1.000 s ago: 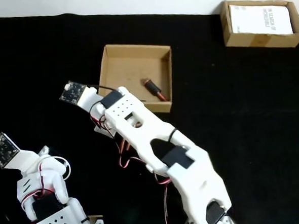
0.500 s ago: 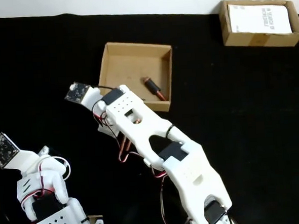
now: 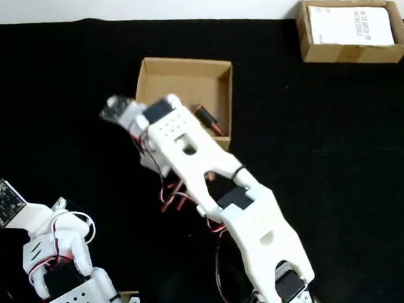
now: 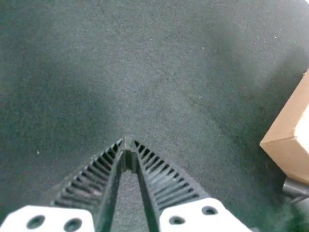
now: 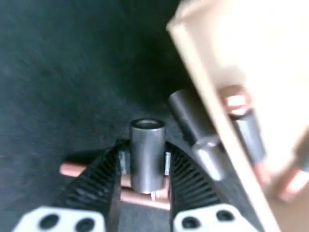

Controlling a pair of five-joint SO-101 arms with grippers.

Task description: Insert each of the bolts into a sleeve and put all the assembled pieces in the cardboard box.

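Note:
In the right wrist view my right gripper point(image 5: 144, 147) is shut on a grey sleeve point(image 5: 147, 166), held upright above the black mat. A copper bolt point(image 5: 72, 169) lies on the mat under the fingers. A second grey sleeve point(image 5: 192, 126) lies against the outer wall of the cardboard box point(image 5: 203, 92). Inside the box rests an assembled piece point(image 5: 245, 126), also seen from above as assembled piece point(image 3: 210, 121) in the cardboard box point(image 3: 158, 82). The right arm point(image 3: 188, 152) reaches to the box's near left corner. My left gripper point(image 4: 126, 155) is shut on nothing, low over bare mat.
A second cardboard box point(image 3: 307, 47) holding white paper stands at the far right. The left arm point(image 3: 57, 253) sits at the near left corner of the table. A corner of the cardboard box point(image 4: 289, 145) shows in the left wrist view.
The right arm has swung its wrist away from the front and to the right, closer to the cardboard box's left wall. The left arm has kept still.

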